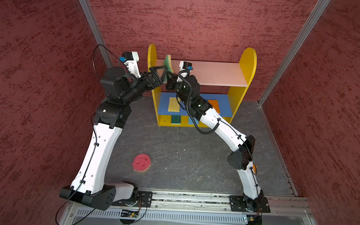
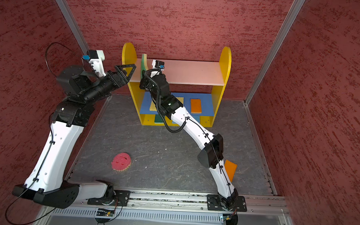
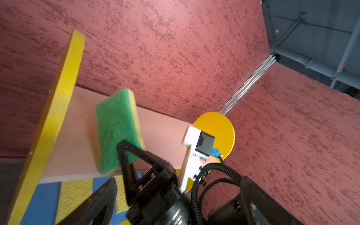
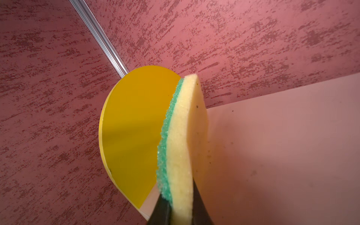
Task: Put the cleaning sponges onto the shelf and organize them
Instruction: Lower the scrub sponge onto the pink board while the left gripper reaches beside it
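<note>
The left gripper [image 2: 129, 71] hangs at the left, beside the left yellow panel of the shelf [image 1: 248, 63]. Its fingers are spread wide with nothing between them.

Just to its right, 1 upright green sponge [image 1: 168, 61] stands on its long edge at the left end of the pink top board [image 1: 218, 74]. Its green face is turned to the left panel and its pale foam face to the right. The right gripper [image 4: 180, 212] is clamped on the near end of this sponge, with 1 finger on each face.

On the blue middle board [image 1: 225, 106] lie 3 flat sponges. From the left they are 1 pale yellow sponge [image 1: 173, 104], a 2nd pale yellow sponge [image 2: 179, 99] mostly hidden by the right arm, and 1 orange sponge [image 2: 196, 106].

On the yellow base [image 1: 164, 121], 1 flat green sponge [image 1: 175, 119] lies at the left. Beside it to the right is 1 blue sponge [image 1: 192, 120], and the arm covers part of that tier.

The worktop [image 1: 194, 155] carries 2 sponges. At the near left is 1 round pink-red smiley sponge [image 1: 141, 162]. At the near right, 1 loose orange sponge [image 2: 230, 169] lies partly behind the right arm.
</note>
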Motion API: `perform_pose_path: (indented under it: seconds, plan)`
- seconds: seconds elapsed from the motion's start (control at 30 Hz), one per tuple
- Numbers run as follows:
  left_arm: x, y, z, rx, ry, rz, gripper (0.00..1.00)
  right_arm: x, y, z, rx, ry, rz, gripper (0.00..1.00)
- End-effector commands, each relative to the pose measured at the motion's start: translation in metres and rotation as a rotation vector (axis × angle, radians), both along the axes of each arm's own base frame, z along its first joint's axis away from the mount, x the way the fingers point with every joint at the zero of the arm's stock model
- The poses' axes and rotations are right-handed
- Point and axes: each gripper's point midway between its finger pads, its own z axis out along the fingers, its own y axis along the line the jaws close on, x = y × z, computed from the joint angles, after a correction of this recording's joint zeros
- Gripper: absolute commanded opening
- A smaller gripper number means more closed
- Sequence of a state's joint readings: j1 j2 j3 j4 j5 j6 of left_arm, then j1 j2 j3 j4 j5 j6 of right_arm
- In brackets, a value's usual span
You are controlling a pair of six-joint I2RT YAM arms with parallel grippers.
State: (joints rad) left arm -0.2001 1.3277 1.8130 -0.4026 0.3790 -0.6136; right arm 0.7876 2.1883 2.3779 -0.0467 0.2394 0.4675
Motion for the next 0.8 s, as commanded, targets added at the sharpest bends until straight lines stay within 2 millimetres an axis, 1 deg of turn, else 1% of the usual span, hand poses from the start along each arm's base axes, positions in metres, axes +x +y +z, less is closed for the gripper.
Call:
perform_pose_path:
  seconds: [0.0, 0.1, 0.17, 0.27, 0.33, 0.4, 0.47, 0.53, 0.6, 0.77]
  plan:
    - [-0.005, -0.009, 0.017, -0.054, -0.018, -0.075, 0.97, 0.009, -0.008, -0.006, -0.001, 0.025, -0.046, 0.22]
    - [0.004, -0.013, 0.014, -0.074, -0.005, -0.079, 0.96, 0.011, -0.012, -0.007, -0.001, 0.031, -0.07, 0.29]
    - [0.012, -0.018, 0.006, -0.08, 0.015, -0.092, 0.96, 0.013, -0.016, -0.008, 0.004, 0.03, -0.095, 0.31]
    - [0.028, -0.027, -0.011, -0.092, 0.065, -0.12, 0.96, 0.016, -0.022, -0.008, 0.003, 0.031, -0.126, 0.35]
    - [0.038, -0.033, -0.022, -0.094, 0.1, -0.138, 0.96, 0.016, -0.022, -0.009, 0.0, 0.031, -0.131, 0.42]
    - [0.044, -0.04, -0.029, -0.096, 0.118, -0.156, 0.96, 0.016, -0.023, -0.008, -0.001, 0.03, -0.136, 0.49]
    - [0.048, -0.047, -0.033, -0.093, 0.127, -0.168, 0.96, 0.015, -0.025, -0.006, -0.006, 0.026, -0.144, 0.56]
    - [0.049, -0.052, -0.035, -0.084, 0.13, -0.174, 0.96, 0.015, -0.028, -0.005, -0.014, 0.024, -0.154, 0.61]
    - [0.049, -0.056, -0.032, -0.072, 0.118, -0.172, 0.96, 0.015, -0.03, -0.004, -0.026, 0.019, -0.162, 0.67]
    - [0.047, -0.061, -0.027, -0.041, 0.101, -0.157, 0.96, 0.012, -0.038, 0.001, -0.055, 0.014, -0.183, 0.69]
